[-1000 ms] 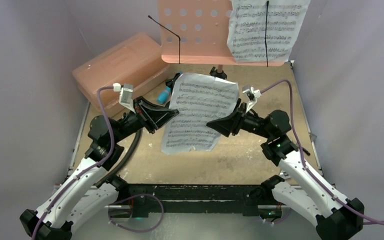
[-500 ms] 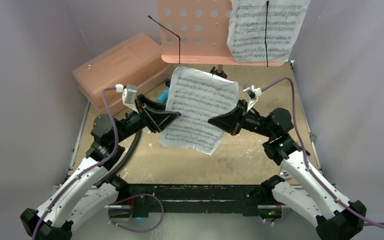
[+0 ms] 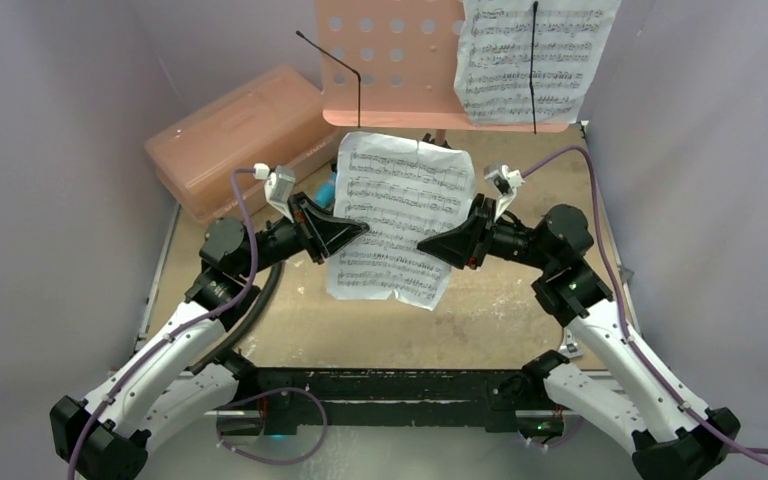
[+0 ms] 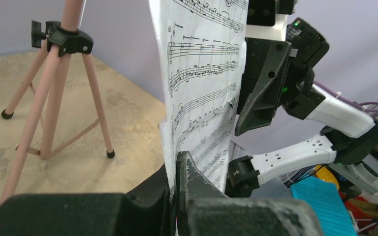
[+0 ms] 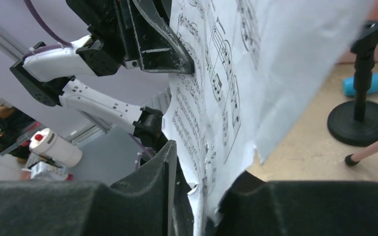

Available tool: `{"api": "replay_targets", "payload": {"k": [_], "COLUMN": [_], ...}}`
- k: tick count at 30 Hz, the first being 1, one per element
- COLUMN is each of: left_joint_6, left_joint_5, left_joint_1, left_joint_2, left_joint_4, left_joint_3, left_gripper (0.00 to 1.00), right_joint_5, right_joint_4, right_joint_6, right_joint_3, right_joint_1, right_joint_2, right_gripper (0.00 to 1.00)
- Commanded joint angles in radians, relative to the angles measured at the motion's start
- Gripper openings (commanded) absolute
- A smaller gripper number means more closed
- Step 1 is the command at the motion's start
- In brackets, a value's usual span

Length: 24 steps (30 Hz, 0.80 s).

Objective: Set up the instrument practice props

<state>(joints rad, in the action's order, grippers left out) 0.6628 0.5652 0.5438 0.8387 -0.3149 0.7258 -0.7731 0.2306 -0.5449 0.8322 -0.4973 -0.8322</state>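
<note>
Between left gripper [image 3: 360,232] and right gripper [image 3: 423,245], sheet-music page [image 3: 400,195] has risen.

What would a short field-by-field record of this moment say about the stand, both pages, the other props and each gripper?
Music stand: upright at the back, left half of its desk bare
Second sheet: on the stand's right half
Loose sheet: in the air in front of the stand, between both arms
Left gripper: shut on the loose sheet's left edge
Right gripper: at the sheet's right edge, grip unclear
Pink case: back left, closed
Microphone: lying beside the case
Mic stand: upright, no microphone in it
</note>
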Motion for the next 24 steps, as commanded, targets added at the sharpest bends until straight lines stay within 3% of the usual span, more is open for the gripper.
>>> {"api": "replay_targets", "payload": {"k": [1,5,14,17,21,24], "left_joint_6": [0.085,0.150,0.190,0.197,0.201,0.206], "left_joint_5": [0.003,-0.002,0.017,0.019,0.019,0.013], "left_joint_1": [0.002,0.001,0.002,0.002,0.003,0.002], "left_joint_2": [-0.033,-0.044,-0.022,-0.019,-0.023,-0.032], "left_joint_4": [-0.180,-0.283,-0.327,-0.337,-0.333,-0.328], "left_joint_3": [-0.035,-0.083,-0.083,-0.084,-0.089,-0.104], "left_gripper": [0.00,0.00,0.00,0.00,0.00,0.11], "right_joint_5": [0.043,0.080,0.053,0.048,0.056,0.067], "right_joint_4": [0.130,0.239,0.283,0.291,0.283,0.267], "right_joint_6": [-0.103,-0.193,-0.247,-0.256,-0.258,-0.244], "right_joint_3": [0.012,-0.019,-0.001,0.004,0.008,0.014], "right_joint_1": [-0.003,-0.003,-0.003,-0.003,-0.003,-0.003], "right_joint_2": [0.041,0.056,0.003,-0.008,-0.011,-0.008], "right_gripper": [0.38,0.53,0.52,0.40,0.16,0.00]}}
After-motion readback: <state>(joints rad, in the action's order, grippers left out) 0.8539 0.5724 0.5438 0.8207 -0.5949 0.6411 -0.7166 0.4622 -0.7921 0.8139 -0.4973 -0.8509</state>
